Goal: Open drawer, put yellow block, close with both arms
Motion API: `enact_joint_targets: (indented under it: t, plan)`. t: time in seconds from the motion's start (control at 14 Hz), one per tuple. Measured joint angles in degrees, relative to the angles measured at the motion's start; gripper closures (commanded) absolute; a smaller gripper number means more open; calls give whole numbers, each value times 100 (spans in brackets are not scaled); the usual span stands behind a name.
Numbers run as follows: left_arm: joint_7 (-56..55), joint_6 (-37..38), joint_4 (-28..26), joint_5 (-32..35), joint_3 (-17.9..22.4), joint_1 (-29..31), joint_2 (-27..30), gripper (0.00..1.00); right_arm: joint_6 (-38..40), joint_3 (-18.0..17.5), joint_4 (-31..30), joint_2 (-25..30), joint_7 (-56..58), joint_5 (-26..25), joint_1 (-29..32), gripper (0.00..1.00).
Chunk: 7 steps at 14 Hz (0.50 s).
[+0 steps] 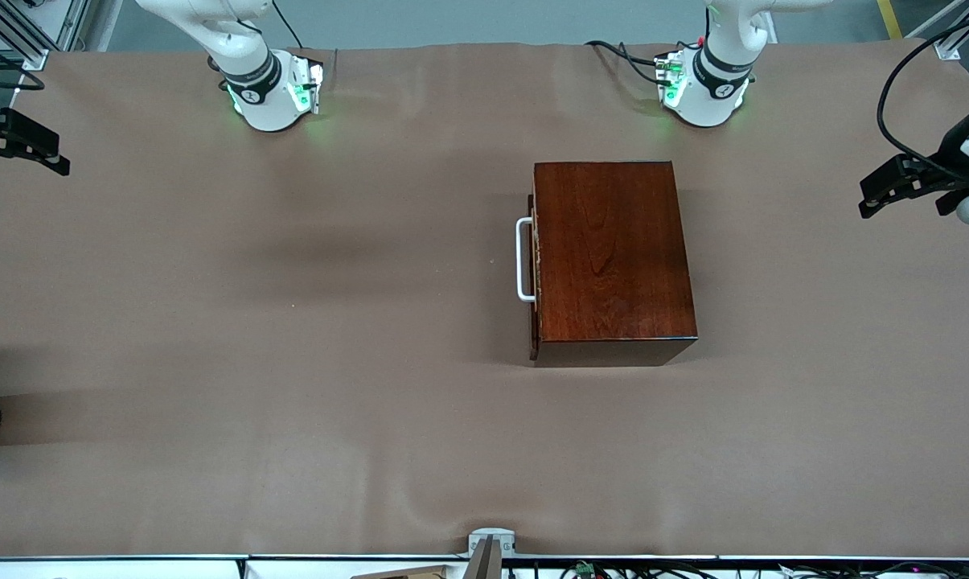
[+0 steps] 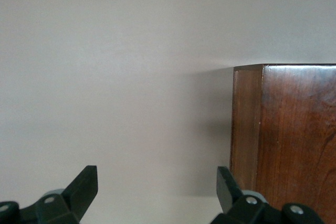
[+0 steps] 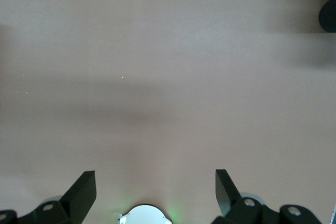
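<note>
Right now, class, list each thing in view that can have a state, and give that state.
drawer: shut, flush in the dark wooden box.
left claw: open, empty, raised at the left arm's end of the table.
right claw: open, empty, raised at the right arm's end.
yellow block: not in view.

dark mahogany box, drawer shut, white handle facing the right arm's end

The wooden box interrupts the brown table.

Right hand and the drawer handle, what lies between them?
Only bare brown table cover between the right hand and the handle, as the front view shows.
</note>
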State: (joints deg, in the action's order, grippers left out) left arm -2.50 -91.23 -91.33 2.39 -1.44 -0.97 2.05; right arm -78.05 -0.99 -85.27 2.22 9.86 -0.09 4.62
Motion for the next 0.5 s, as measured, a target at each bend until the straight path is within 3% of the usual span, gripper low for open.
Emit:
enact_joint_targets:
  t: [0.5]
  plan:
    - [6, 18, 116, 0, -25, 36, -23, 0, 0, 0, 0, 0, 0, 0, 0, 0]
